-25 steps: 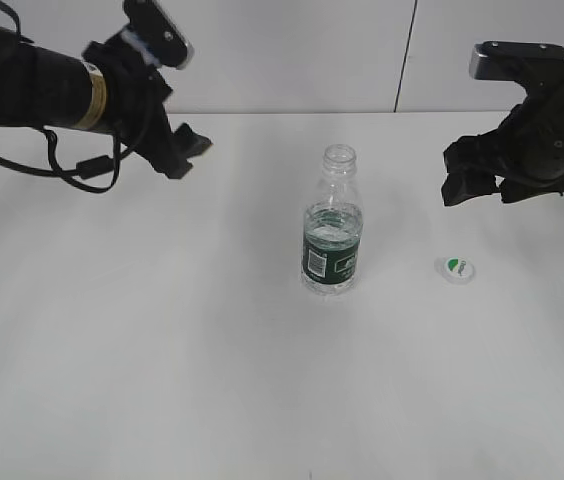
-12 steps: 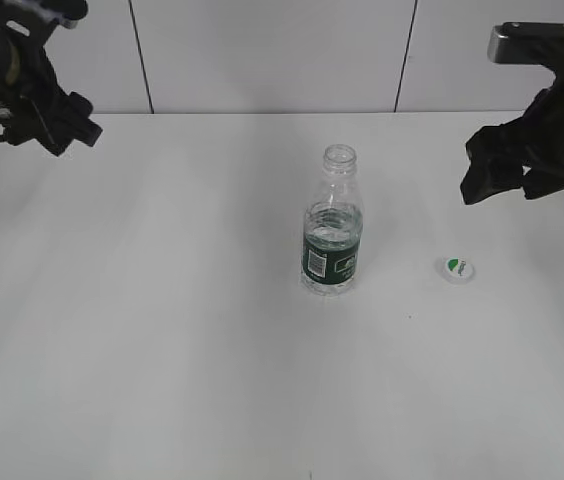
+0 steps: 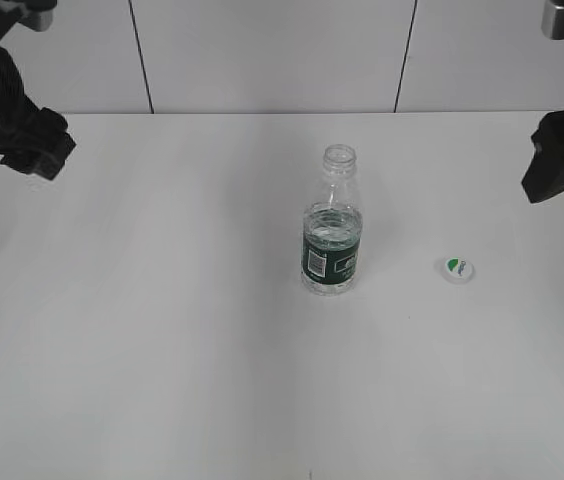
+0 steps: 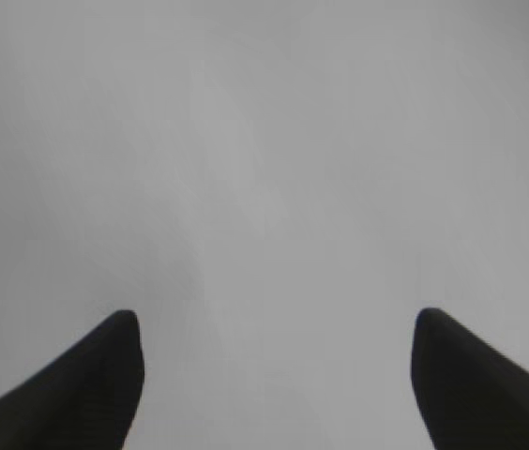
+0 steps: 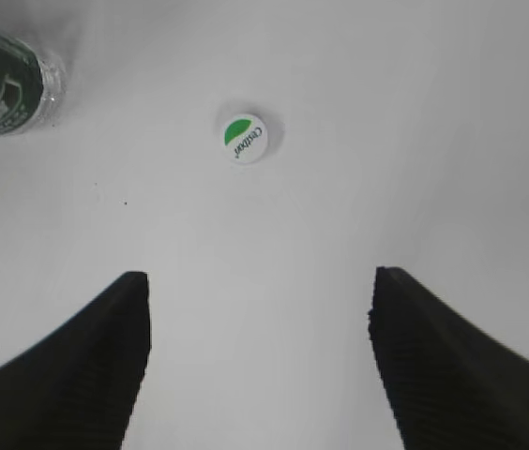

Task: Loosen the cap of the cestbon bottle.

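Note:
The cestbon bottle (image 3: 332, 225) stands upright in the middle of the white table, its neck open with no cap on it. Its green-labelled base also shows at the top left of the right wrist view (image 5: 7, 84). The cap (image 3: 455, 268) lies flat on the table to the bottle's right, green patch up, and is clear in the right wrist view (image 5: 244, 138). My left gripper (image 3: 37, 150) is far off at the left edge, open and empty, over bare table (image 4: 274, 328). My right gripper (image 3: 552, 170) is at the right edge, open and empty (image 5: 260, 291), above and apart from the cap.
The white table (image 3: 162, 330) runs back to a pale tiled wall (image 3: 262, 50) with dark vertical seams. Nothing else lies on it.
Both arms have drawn away from the bottle: the left gripper moved far left, the right gripper moved right toward the frame edge. The bottle and cap have stayed still.

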`<move>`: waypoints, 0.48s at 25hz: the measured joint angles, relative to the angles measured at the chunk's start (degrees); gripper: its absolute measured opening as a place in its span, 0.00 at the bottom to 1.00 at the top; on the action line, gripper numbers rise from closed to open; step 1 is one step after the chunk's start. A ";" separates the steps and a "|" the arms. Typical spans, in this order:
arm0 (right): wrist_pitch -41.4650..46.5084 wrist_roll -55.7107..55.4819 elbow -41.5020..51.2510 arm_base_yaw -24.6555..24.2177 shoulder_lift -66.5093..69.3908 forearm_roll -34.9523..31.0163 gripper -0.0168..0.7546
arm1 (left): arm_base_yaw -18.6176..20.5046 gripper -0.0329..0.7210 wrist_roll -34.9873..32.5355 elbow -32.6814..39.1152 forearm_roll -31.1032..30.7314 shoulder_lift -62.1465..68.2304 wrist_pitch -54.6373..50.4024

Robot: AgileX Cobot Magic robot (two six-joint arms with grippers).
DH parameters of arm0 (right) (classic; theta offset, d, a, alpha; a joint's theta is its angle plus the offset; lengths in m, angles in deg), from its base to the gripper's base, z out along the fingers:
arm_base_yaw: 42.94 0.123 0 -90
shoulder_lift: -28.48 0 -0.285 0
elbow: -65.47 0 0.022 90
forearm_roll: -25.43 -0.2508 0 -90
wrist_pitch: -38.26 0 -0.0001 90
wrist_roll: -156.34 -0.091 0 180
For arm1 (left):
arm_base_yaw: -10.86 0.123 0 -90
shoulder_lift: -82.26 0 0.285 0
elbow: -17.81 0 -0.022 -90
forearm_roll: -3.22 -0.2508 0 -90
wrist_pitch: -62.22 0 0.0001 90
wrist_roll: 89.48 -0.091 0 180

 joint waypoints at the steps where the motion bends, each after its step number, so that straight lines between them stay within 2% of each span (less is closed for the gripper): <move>1: 0.76 0.00 0.00 0.00 -0.81 0.47 0.74 | 0.29 0.75 -1.16 0.00 1.72 -0.65 -0.85; 6: 4.74 0.01 0.00 -0.85 -4.32 3.46 0.74 | 3.94 0.75 -6.79 0.00 11.70 -3.32 -5.20; 12: 9.48 0.39 0.00 -6.83 -6.87 4.18 0.74 | 10.07 0.75 -7.93 0.00 14.35 -6.51 -9.29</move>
